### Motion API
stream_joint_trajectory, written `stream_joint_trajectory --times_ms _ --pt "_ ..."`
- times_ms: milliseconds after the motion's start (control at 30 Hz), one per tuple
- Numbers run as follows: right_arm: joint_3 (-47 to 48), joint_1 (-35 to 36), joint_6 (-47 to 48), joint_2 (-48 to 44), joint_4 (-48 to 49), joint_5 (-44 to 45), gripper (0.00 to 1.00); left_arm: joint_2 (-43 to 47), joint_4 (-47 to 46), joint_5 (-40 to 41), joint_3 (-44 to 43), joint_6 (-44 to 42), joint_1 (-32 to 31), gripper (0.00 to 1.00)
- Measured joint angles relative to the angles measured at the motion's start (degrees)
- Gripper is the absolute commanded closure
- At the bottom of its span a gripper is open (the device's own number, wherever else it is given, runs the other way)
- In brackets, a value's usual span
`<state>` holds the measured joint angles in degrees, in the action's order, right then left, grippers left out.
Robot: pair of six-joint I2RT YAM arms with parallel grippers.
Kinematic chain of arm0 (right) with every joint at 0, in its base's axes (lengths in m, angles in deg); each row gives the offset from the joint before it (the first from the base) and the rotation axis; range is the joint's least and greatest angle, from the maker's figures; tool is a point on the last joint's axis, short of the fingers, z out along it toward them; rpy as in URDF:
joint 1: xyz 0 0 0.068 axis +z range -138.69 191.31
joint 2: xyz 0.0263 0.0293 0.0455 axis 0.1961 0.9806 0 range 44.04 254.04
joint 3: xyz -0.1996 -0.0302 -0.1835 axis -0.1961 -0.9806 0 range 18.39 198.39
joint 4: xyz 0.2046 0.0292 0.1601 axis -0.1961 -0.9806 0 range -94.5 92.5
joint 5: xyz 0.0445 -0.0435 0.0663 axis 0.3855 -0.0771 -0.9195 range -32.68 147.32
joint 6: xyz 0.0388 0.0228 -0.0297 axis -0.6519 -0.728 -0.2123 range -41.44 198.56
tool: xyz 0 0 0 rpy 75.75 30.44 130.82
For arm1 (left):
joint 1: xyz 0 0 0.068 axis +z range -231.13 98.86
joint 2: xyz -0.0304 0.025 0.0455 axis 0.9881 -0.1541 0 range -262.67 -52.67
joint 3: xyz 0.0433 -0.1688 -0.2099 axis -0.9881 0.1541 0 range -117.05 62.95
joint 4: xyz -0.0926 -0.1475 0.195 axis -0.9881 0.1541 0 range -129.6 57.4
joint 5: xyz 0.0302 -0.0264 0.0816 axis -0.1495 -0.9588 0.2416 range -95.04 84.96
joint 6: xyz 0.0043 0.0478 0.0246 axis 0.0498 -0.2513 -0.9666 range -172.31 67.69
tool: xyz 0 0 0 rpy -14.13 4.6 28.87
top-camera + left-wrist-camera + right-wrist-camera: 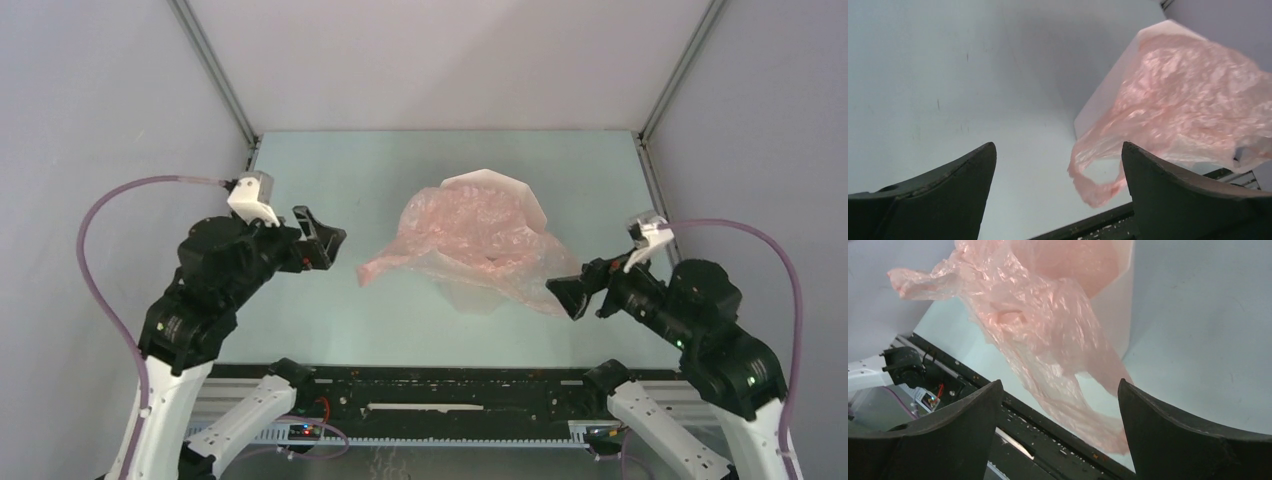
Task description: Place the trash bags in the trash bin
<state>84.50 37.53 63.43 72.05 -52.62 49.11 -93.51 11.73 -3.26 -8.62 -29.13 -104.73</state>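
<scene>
Trash bag (pixel 470 240) draped over trash bin (pixel 496 182), left gripper (pixel 333 248) apart, right gripper (pixel 563 298) perhaps touching bag's edge

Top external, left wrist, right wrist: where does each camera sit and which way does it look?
Top external: above and behind the arms, looking down at the table; both arms show, left gripper and right gripper open, flanking the trash bag draped over the trash bin.
Left wrist: on the left arm, looking across at bag and bin between its own fingers.
Right wrist: on the right arm, facing the bag from the opposite side, own fingers below.
All three share bag and bin.
</scene>
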Motion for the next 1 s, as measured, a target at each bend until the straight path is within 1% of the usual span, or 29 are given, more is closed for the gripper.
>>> stream_joint_trajectory --times_ms 67,133,200,267,333,367,400,467,567,633,700,767,900,1000 --pt "0.44 0.02 2.91 3.34 1.29 -1.33 0.1 -1.42 -0.11 -1.27 -3.78 -2.38 0.0 0.0" --pt "0.76 0.0 5.57 6.73 2.49 -1.09 0.21 -3.41 -0.7 -3.96 -6.97 -4.61 -0.28 0.0" --pt "0.76 0.02 7.61 9.35 3.08 -0.28 0.33 -5.16 -2.23 -6.49 -8.26 -6.99 -1.92 0.0" --pt "0.76 0.0 9.16 11.72 3.61 0.66 0.45 -6.67 -3.39 -6.56 -8.24 -9.92 -6.97 0.0" --pt "1.07 0.0 9.77 13.31 3.78 1.4 0.47 -8.74 -3.69 -5.05 -8.17 -13.35 -14.53 0.0" --pt "1.22 0.0 9.88 13.9 4.0 1.68 0.47 -9.88 -3.76 -4.15 -8.17 -14.91 -17.86 0.0" --pt "1.33 0.0 9.88 14.21 4.09 1.84 0.43 -11.06 -3.82 -3.54 -8.17 -16.55 -20.72 0.0" --pt "1.36 0.0 9.9 14.49 4.37 2.36 0.39 -13.07 -4.02 -2.73 -8.15 -19.43 -24.48 0.0" --pt "1.36 0.0 9.66 14.47 4.76 2.86 0.36 -16.26 -5.01 -0.42 -7.85 -22.73 -27.63 0.0" --pt "1.53 0.02 9.35 14.29 4.9 3.69 0.32 -17.84 -5.62 1.7 -7.67 -24.72 -29.03 0.02" --pt "1.68 0.0 8.96 14.08 5.18 4.52 0.27 -19.71 -6.29 4.5 -7.67 -26.4 -29.99 0.08" --pt "1.68 0.02 8.55 13.64 5.38 5.18 0.23 -21.97 -6.67 6.91 -7.69 -27.76 -30.34 0.16" --pt "1.68 0.0 8.44 12.37 5.62 6.49 0.24 -26.36 -6.67 10.62 -7.72 -29.66 -30.38 0.28" --pt "1.95 0.0 8.87 12.04 6.51 6.73 0.23 -27.54 -6.64 13.66 -7.72 -30.75 -30.4 0.33"
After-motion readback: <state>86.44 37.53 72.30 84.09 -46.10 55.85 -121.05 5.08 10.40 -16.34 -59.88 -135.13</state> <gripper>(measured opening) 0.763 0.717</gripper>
